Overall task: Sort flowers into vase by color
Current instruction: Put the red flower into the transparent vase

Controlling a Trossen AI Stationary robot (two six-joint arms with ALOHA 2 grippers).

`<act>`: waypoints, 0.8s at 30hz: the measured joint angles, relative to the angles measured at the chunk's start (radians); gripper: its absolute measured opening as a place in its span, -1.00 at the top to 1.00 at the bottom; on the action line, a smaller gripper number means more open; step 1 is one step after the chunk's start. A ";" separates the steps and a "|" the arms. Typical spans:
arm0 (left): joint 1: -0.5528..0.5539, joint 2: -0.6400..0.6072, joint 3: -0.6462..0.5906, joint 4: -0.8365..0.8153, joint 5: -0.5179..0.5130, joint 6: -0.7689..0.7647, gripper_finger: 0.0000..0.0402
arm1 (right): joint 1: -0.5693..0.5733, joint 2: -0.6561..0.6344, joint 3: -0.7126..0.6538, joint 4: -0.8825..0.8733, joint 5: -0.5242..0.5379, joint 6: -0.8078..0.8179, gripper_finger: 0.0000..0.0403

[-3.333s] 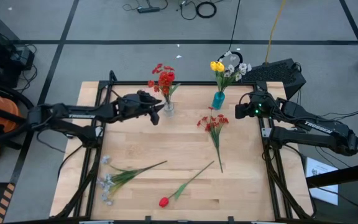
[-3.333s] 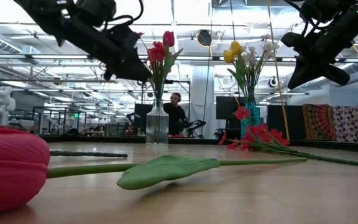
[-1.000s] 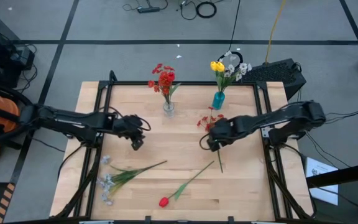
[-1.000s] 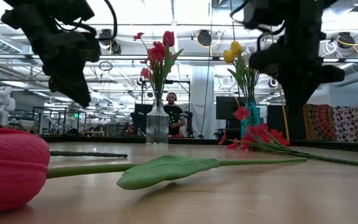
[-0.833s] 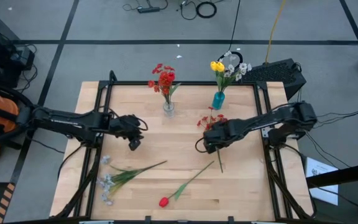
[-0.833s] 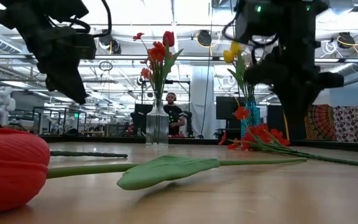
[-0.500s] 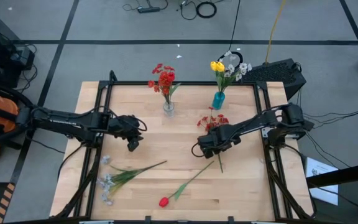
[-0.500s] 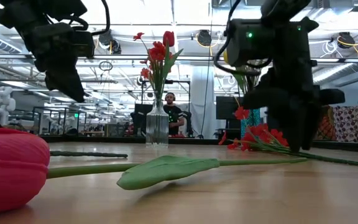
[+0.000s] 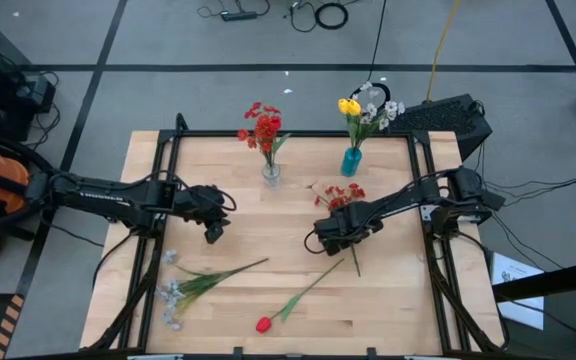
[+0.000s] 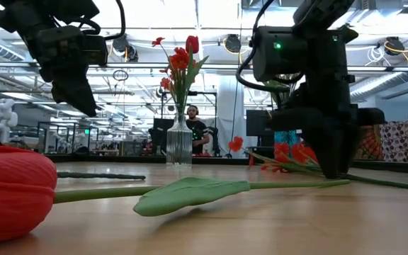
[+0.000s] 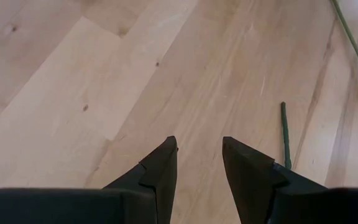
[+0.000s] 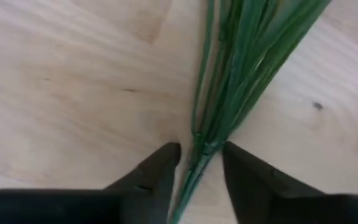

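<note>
Table [image 9: 228, 210]: light wood, two vases near the far edge. Clear vase [image 9: 270, 172] holds red flowers, far centre-left. Blue vase [image 9: 351, 160] holds yellow and white ones, far centre-right.

Loose flowers: red spray [image 9: 342, 202] right of centre; white-grey spray [image 9: 183, 290] near the left edge toward the near-left corner; red tulip [image 9: 265, 324] at the near edge, centre.

Key relation: right gripper [image 9: 340, 232] sits directly over the red spray's stem bundle, just below the blooms. The stem's long axis runs from the blooms, toward the far edge, down to the near edge, slightly rightward. Right wrist view: the stems [image 12: 229, 93] pass between the two fingers, which straddle the bundle where it narrows; fingers parted, not clamped. Judgement: closing and lifting is the next move, clear vase the likely target.

Left gripper [image 9: 211, 232] hovers left of centre, fingers apart, holding nothing; bare wood beneath.

Hard to tell: whether the right fingertips touch the tabletop; low view hides the contact behind the gripper body.
</note>
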 joint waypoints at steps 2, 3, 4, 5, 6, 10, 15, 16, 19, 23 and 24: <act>0.000 0.000 0.000 0.000 0.000 -0.001 0.33 | 0.000 0.008 0.002 0.007 0.002 -0.029 0.56; 0.000 0.000 0.000 0.000 0.000 -0.001 0.33 | 0.001 0.010 0.002 0.014 0.002 -0.051 0.66; 0.000 0.000 0.000 0.000 0.000 -0.004 0.33 | 0.001 0.010 0.002 0.019 0.002 -0.078 0.78; 0.000 0.000 0.000 0.000 0.000 -0.005 0.33 | 0.001 0.011 0.002 0.023 0.002 -0.117 0.88; 0.000 0.000 0.000 0.000 0.000 -0.005 0.33 | 0.001 0.011 0.002 0.027 0.003 -0.166 0.93; 0.000 0.000 0.000 0.002 0.000 -0.005 0.33 | 0.001 0.010 0.000 0.032 0.005 -0.370 0.92; 0.000 0.000 0.000 0.002 0.000 -0.007 0.33 | 0.003 0.010 0.001 0.024 0.005 -0.470 0.98; 0.000 0.000 0.000 0.002 0.000 -0.007 0.33 | 0.003 0.008 0.003 0.024 0.005 -0.454 0.98; 0.000 0.000 0.000 0.001 -0.006 -0.002 0.33 | 0.011 -0.003 0.025 0.023 0.021 -0.457 0.99; 0.000 0.000 0.000 0.000 -0.009 -0.006 0.33 | 0.032 -0.045 0.066 0.196 0.166 -0.508 1.00; 0.000 0.000 0.000 -0.003 -0.006 -0.008 0.33 | 0.032 -0.070 0.068 0.250 0.207 -0.511 1.00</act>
